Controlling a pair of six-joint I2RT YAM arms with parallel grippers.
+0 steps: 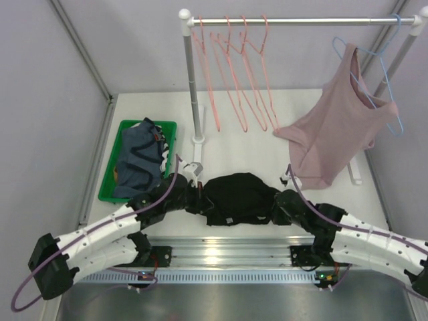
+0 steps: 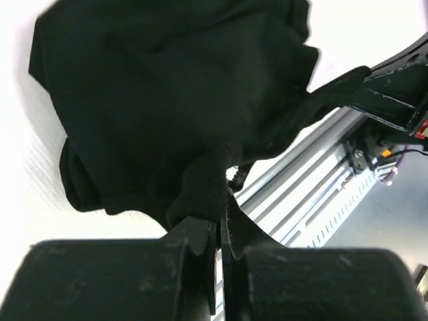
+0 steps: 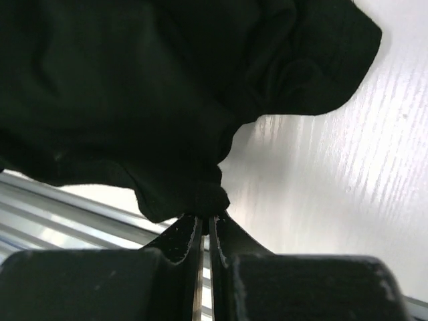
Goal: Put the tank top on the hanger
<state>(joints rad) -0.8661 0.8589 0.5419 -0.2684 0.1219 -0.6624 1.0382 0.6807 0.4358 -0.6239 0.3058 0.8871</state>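
The tank top (image 1: 239, 198) lies bunched at the middle of the counter's (image 1: 241, 144) near edge, slung between the two arms. The left claw (image 2: 219, 231) is clamped on a small nub of black cloth at its very tips, and the right claw (image 3: 204, 224) pinches a similar fold. I cannot tell whether either hold is on a strap or just a hem.

That is the main worry. With so little fabric in each pinch, a lift or a sideways stretch could pull the limp cloth free. If the holds are not on the straps, no opening will present itself for the wire.

The hanger (image 1: 244, 30) hangs among three others like it on the rail (image 1: 301, 21) over the far edge, well apart from the garment. Both claws are occupied, so fetching it likely means releasing one side, and the top would then sag into a heap. The hangers sit close together, so reaching for one could snag a neighbour. Loose folds near the metal strip along the near edge might also catch on the arm mounts.
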